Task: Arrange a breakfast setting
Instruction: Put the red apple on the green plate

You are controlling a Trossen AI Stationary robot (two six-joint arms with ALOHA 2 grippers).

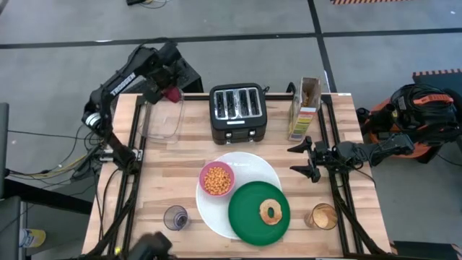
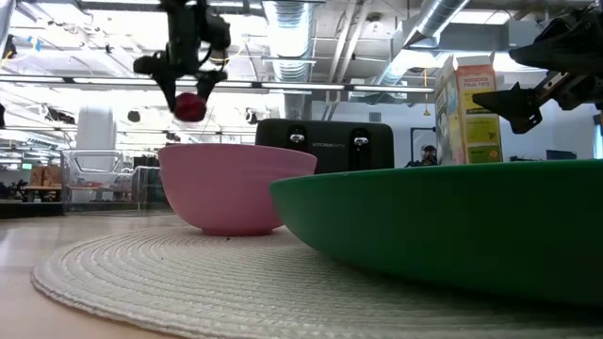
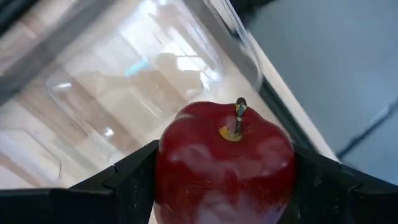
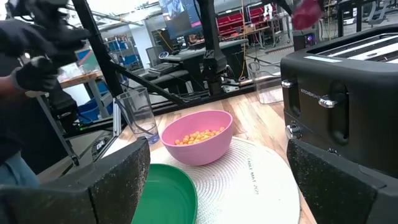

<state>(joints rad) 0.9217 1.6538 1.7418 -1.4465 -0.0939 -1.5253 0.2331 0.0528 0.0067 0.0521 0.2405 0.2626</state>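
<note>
My left gripper [image 1: 170, 89] hangs over the table's far left corner, shut on a red apple [image 3: 224, 165], above the clear rectangular container [image 1: 162, 115]. In the low view the apple [image 2: 190, 107] hangs high over the table. A white woven placemat at the near centre carries a pink bowl [image 1: 216, 179] of orange pieces and a green plate [image 1: 245, 217] with a bagel ring [image 1: 271, 212]. One tumbler [image 1: 175, 217] stands to the left of the placemat, another [image 1: 324, 216] to the right. My right gripper [image 1: 307, 159] waits open at the right edge. My left gripper pinches the apple's two opposite sides [image 3: 163, 180] between its two fingers [image 3: 124, 186], coming from above and pointing steeply down. The apple is upright, stem [image 3: 239, 115] toward the wrist, and is lifted clear of the container below it.
A black four-slot toaster [image 1: 237, 112] stands at the far centre, with a cereal box [image 1: 307, 108] to its right. The clear container [image 3: 124, 87] lies right under the apple. Bare wood shows between the container and the placemat.
</note>
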